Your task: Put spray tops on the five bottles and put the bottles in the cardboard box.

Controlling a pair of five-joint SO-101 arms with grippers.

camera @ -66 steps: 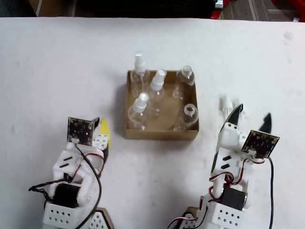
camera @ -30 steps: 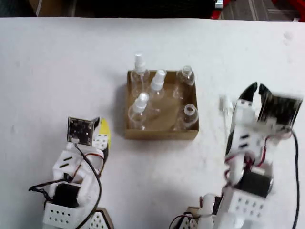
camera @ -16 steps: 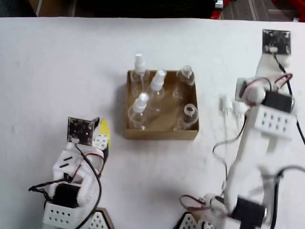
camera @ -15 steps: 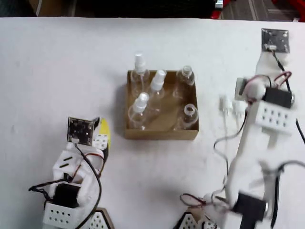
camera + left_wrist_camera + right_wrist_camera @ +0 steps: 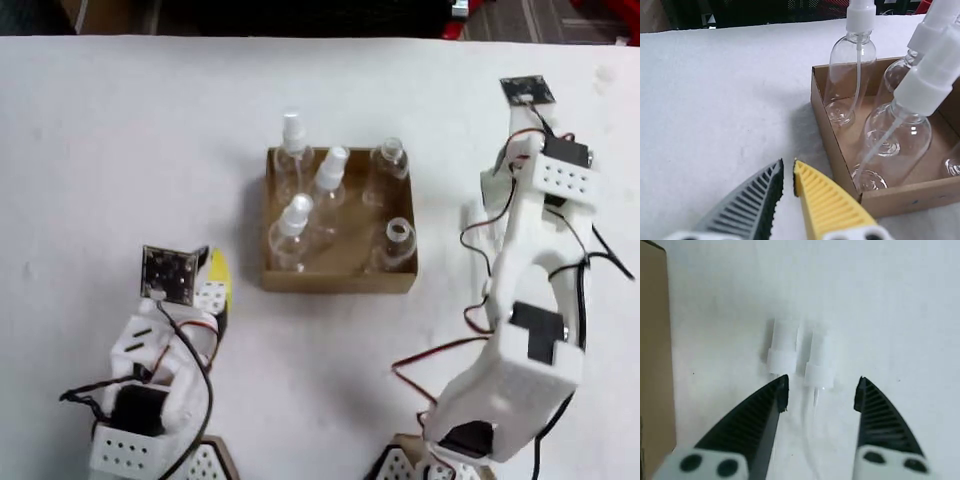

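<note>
My right hand (image 5: 821,385) hangs point-down over two loose white spray tops (image 5: 782,347). Its fingers are spread wide and grip nothing, one black fingertip on either side of the pair. I judge I'm set this way so I can drop onto one top and close on it.

The tops lie side by side, almost touching, on the white desk (image 5: 120,120), just right of the brown cardboard box (image 5: 340,283) in the middle of the high view. Five clear plastic bottles (image 5: 328,185) stand inside it. The three on its left side already wear tops. On its right side the upper open bottle (image 5: 388,163) and the lower open bottle (image 5: 397,242) are bare-necked, so these two tops look like the last ones needed.

My left hand (image 5: 788,170) rests at the lower left, near the box's corner, fingers all but closed on nothing and out of the way.

Hard to read: the tops' thin dip tubes fade into the white desk, my right arm lies over most of the pair from above, and the left wrist view cuts some bottles off at its edge.
</note>
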